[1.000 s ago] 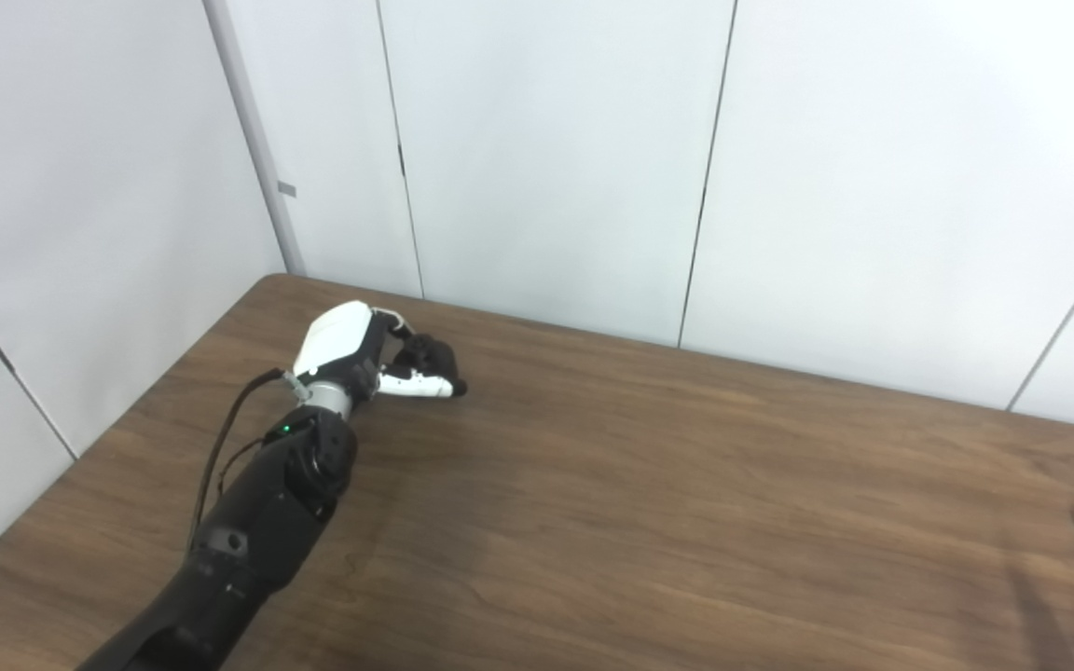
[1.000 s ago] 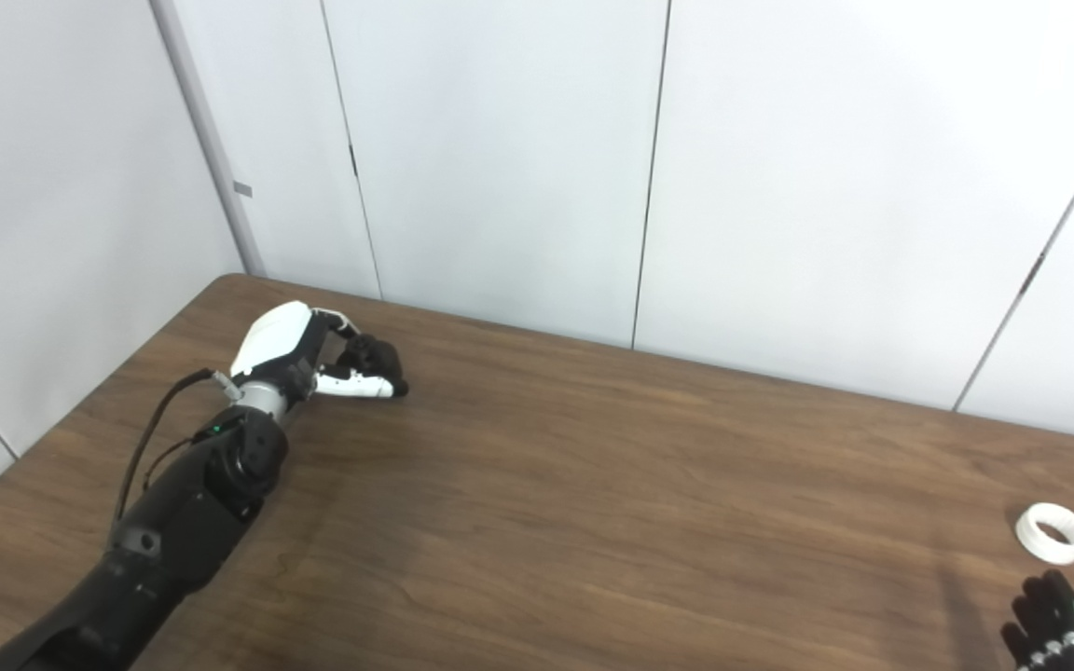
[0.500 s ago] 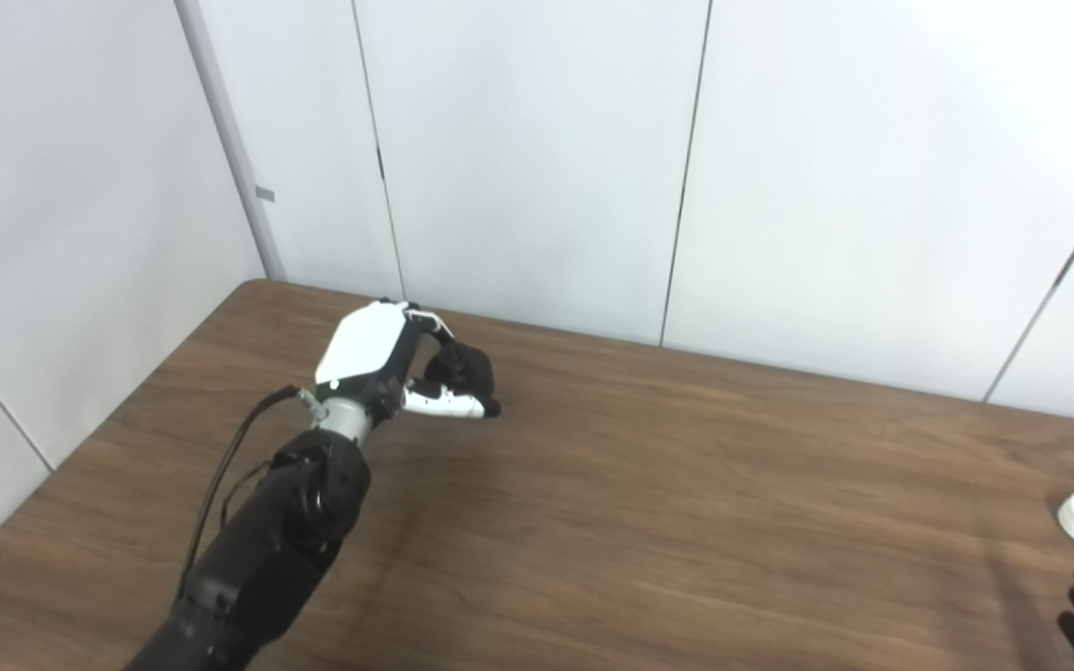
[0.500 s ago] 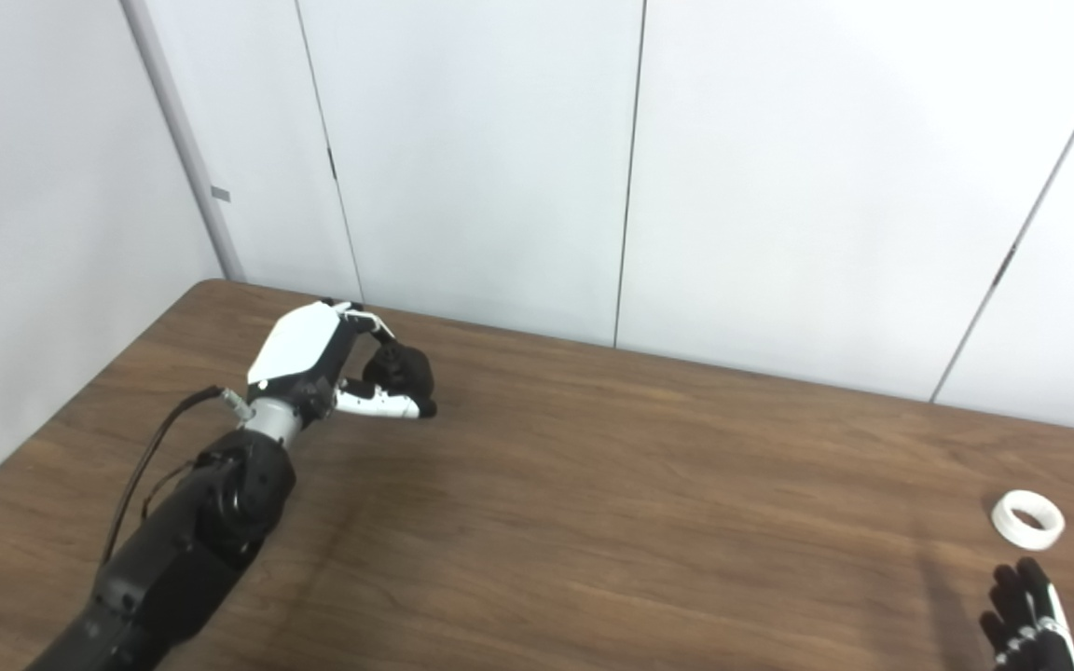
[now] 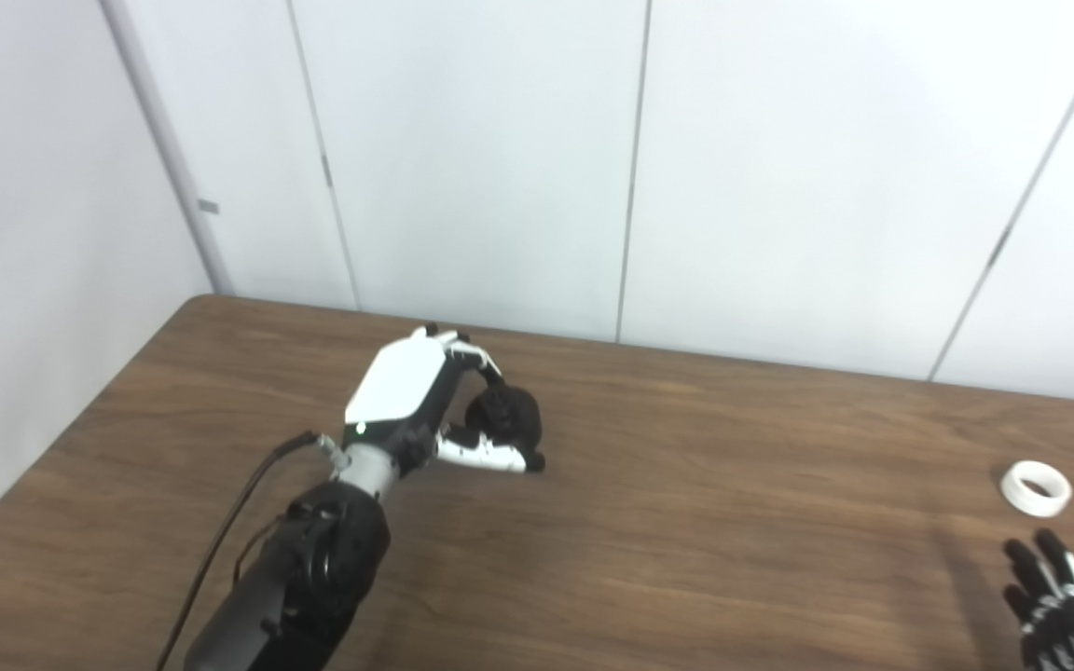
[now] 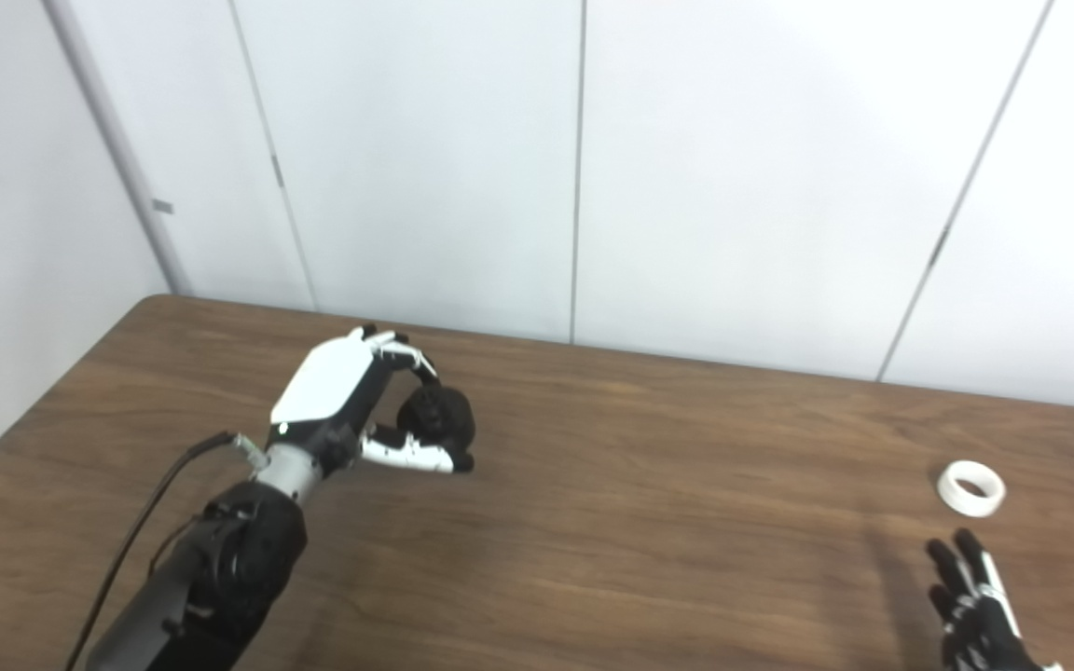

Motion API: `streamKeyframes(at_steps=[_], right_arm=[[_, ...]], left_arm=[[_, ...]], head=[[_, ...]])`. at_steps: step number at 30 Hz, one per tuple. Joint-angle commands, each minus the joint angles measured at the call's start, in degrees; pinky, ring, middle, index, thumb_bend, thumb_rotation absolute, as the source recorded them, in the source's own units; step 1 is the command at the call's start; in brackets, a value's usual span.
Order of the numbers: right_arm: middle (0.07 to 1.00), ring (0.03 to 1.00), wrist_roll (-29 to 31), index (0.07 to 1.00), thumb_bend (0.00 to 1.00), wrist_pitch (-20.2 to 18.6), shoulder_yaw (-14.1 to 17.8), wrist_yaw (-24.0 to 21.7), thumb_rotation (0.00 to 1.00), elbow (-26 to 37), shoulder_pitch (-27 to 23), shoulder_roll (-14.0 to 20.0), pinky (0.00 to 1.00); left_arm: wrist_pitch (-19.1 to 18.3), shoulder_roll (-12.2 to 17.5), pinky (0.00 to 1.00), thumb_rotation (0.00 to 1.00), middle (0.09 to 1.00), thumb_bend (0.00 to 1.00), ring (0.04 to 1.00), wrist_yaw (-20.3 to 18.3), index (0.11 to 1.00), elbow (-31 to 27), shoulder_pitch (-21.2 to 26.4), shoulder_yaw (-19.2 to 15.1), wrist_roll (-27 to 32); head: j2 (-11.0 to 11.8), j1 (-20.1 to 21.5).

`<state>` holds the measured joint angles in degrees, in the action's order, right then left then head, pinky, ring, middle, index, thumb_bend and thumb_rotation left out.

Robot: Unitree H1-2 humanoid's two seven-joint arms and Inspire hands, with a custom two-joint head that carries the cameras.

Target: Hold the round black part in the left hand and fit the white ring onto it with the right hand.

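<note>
My left hand is curled around the round black part, holding it a little above the brown table left of centre. Fingers wrap over the part's top and the thumb lies under it. The white ring lies flat on the table at the far right, with nothing touching it. My right hand shows at the bottom right corner, fingers spread and open, a short way nearer to me than the ring. Its palm is cut off by the picture's edge.
White wall panels stand right behind the table's far edge. A second wall closes in on the left, beside the table's left edge. A black cable runs along my left forearm.
The camera has panned right. My left hand has lifted the black part and carried it rightward, away from the table's left edge. More of the right hand shows, fingers spread, about as far from the ring as before.
</note>
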<state>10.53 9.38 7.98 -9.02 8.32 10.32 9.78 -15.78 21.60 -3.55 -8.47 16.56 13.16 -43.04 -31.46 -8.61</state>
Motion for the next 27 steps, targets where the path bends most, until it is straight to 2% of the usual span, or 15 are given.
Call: streamKeyframes(at_steps=[1, 5, 14, 18, 27], right_arm=[[0.935, 0.983, 0.14, 0.956, 0.67, 0.58, -1.50, 0.53, 0.99, -3.22, 2.05, -2.70, 1.00], [0.920, 0.971, -0.93, 0.938, 0.71, 0.64, -1.82, 1.05, 0.95, -3.17, 1.81, -3.27, 1.00], [0.911, 0.959, -3.05, 0.930, 0.65, -0.41, -3.01, 2.24, 0.94, -1.02, 1.52, -4.73, 1.00], [0.910, 0.962, -4.31, 0.931, 0.63, -2.11, -4.00, 3.31, 0.96, 0.83, 1.78, -5.24, 1.00], [0.920, 0.975, -5.71, 0.939, 0.59, -5.54, -6.13, 5.69, 0.99, 4.46, 1.74, -6.49, 1.00]], left_arm=[[-0.08, -0.87, 1.00, 0.05, 0.746, 0.52, 0.889, 0.20, 0.482, -2.59, 1.19, 0.02, -1.56], [0.33, -3.36, 1.00, 0.05, 0.750, 0.52, 0.886, -0.46, 0.482, -3.21, 0.15, 0.76, -1.55], [1.88, -6.05, 1.00, 0.05, 0.756, 0.52, 0.887, -1.20, 0.482, -4.34, -2.08, 4.43, -5.32], [2.93, -7.72, 1.00, 0.05, 0.751, 0.52, 0.884, -0.10, 0.482, -3.95, -3.13, 5.23, -5.77], [4.98, -9.50, 1.00, 0.05, 0.749, 0.52, 0.886, 1.04, 0.481, -2.63, -5.55, 6.86, -7.31]], head=[[-0.30, 0.51], [-1.20, 2.45], [-3.09, 6.99], [-3.77, 8.57], [-6.13, 12.21]])
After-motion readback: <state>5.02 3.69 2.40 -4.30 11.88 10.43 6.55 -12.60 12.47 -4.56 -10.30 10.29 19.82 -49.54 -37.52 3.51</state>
